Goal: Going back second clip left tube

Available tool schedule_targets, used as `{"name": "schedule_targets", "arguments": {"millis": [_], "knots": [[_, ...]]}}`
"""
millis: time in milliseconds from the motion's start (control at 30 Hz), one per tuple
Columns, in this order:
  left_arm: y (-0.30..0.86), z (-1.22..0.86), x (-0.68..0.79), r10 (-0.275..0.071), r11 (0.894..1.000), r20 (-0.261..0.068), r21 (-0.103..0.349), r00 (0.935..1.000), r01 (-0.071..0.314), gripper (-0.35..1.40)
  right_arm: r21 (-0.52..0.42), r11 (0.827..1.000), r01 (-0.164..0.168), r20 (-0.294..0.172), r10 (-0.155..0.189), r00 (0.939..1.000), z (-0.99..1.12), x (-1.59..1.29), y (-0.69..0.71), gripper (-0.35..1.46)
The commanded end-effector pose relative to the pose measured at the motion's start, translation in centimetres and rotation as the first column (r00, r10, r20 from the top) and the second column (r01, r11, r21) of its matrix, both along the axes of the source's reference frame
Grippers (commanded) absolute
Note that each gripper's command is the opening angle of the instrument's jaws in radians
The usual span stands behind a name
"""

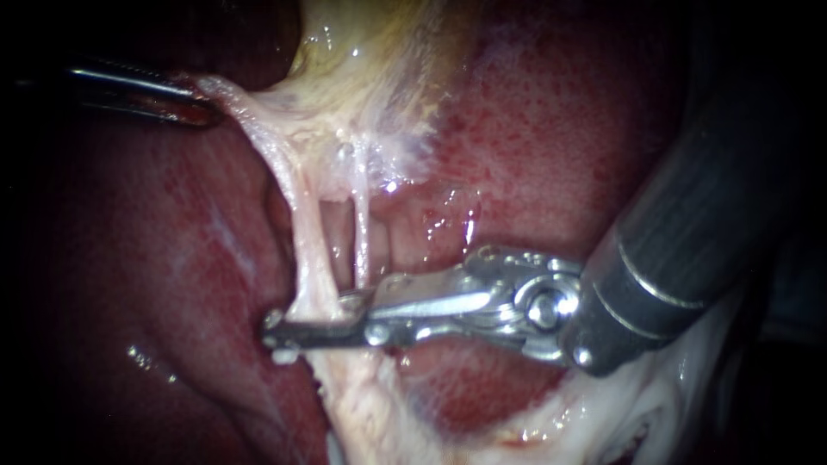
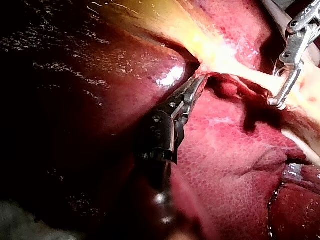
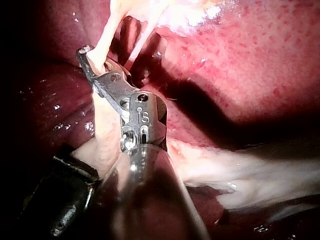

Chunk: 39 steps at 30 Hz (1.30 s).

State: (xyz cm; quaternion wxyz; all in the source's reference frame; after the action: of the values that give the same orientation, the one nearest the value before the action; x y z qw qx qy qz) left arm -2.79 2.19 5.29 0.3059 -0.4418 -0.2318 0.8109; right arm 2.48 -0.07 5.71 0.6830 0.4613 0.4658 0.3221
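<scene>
Low on the left tube (image 1: 308,275), just above the pale tissue it runs down into, the right instrument (image 1: 284,329) holds its jaws narrowly apart, with the tube passing between them. Up beside the yellowish gallbladder (image 1: 370,52), the left instrument (image 1: 202,110) has its jaws pinched on a pale strand (image 1: 250,116) that is stretched taut.

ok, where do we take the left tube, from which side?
Probably low on the left tube, on its bare stretch, coming across from the view's right: it hangs taut and upright there, with a gap to the thin right tube.
</scene>
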Motion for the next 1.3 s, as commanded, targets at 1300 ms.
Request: {"name": "schedule_targets", "arguments": {"millis": [1300], "knots": [[-0.01,0.10,0.00,-0.007,1.000,-0.007,-0.008,1.0000,0.007,-0.35,-0.710,0.705,-0.002,-0.051,-0.048,0.9975,-0.17,-1.99,0.45,0.50]]}}
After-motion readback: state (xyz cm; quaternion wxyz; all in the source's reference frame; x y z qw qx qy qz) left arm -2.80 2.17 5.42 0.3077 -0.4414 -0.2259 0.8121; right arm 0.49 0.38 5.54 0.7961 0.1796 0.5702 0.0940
